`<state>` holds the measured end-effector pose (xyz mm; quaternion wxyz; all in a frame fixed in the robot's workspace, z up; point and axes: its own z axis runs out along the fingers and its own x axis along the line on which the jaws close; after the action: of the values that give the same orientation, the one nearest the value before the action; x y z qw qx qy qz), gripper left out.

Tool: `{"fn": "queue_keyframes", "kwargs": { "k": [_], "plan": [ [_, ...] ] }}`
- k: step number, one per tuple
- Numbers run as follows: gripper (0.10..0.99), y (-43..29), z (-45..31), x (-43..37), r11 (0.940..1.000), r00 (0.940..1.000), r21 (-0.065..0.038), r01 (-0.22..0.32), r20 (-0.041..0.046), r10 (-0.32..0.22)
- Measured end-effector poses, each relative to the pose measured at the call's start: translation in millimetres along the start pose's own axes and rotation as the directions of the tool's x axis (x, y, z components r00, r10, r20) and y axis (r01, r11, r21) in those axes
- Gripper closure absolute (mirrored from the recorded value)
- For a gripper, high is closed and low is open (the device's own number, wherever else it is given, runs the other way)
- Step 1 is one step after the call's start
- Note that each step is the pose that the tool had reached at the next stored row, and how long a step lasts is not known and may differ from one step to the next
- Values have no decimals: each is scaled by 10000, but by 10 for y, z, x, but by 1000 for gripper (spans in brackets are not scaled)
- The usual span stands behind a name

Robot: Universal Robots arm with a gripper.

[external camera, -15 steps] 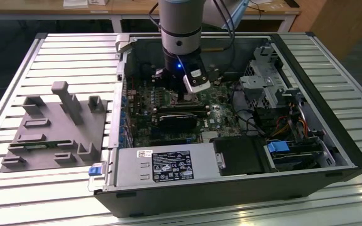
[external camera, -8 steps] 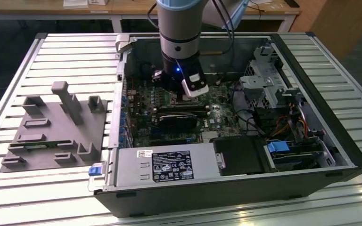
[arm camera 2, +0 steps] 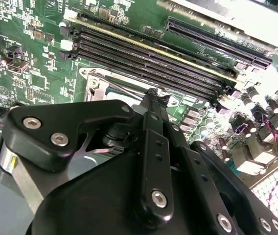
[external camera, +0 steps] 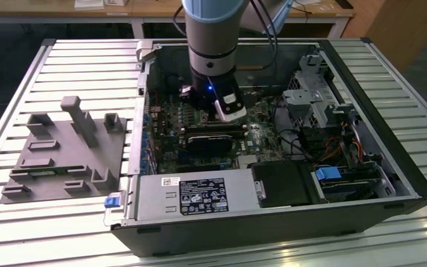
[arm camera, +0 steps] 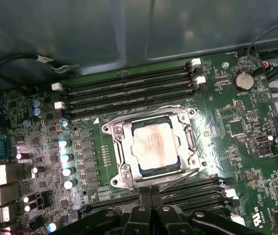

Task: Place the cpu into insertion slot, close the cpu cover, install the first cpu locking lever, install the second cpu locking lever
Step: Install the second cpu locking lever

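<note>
The cpu (arm camera: 152,146) sits in its socket on the motherboard (arm camera: 237,147), the cover (arm camera: 124,147) closed down around it. The gripper (arm camera: 151,201) hovers just at the socket's 6 o'clock edge, its fingers (arm camera 2: 154,100) pressed together, holding nothing.

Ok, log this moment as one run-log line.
cpu: in socket | cpu cover: closed over it | pincer: beside the socket, holding nothing

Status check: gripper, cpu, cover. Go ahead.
Gripper above the motherboard at socket edge, holding nothing visible. Cpu seated in socket. Cpu cover down around it. Nothing in the way.
</note>
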<state>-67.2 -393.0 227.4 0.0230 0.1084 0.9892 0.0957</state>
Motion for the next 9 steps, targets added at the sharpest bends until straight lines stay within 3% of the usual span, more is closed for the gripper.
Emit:
{"fn": "queue_keyframes", "kwargs": {
  "k": [9],
  "plan": [
    [984, -113, 34, 18, 9981, 9999, -620, -31, -137, 23]
  ]
}}
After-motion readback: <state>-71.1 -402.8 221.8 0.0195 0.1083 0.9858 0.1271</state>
